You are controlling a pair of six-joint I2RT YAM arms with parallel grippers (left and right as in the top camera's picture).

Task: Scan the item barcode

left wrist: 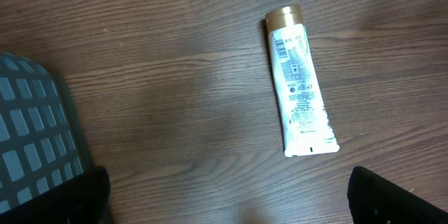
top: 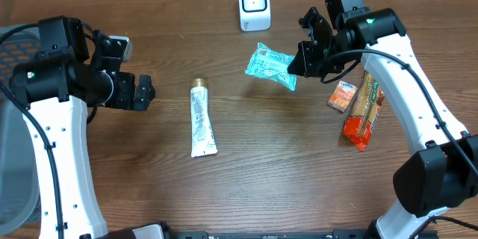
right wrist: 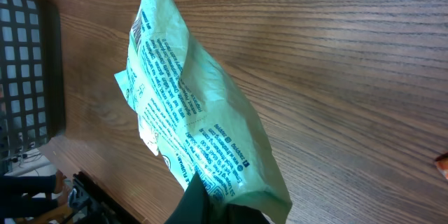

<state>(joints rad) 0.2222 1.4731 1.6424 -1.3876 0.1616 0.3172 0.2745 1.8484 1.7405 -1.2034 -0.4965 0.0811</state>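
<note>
Pale-green crinkled plastic packet (right wrist: pixel 189 112) is pinched between right gripper (top: pixel 297 66) jaws; white box-shaped scanner (top: pixel 254 4) is near, ahead of them. Scan seemingly not done. Left gripper (top: pixel 146 92) jaws spread, empty.

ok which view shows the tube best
Left wrist: the tube lies whole and close, with its gold cap and label print visible. Overhead shows it whole but small, the print unreadable. Right wrist does not show it.
</note>
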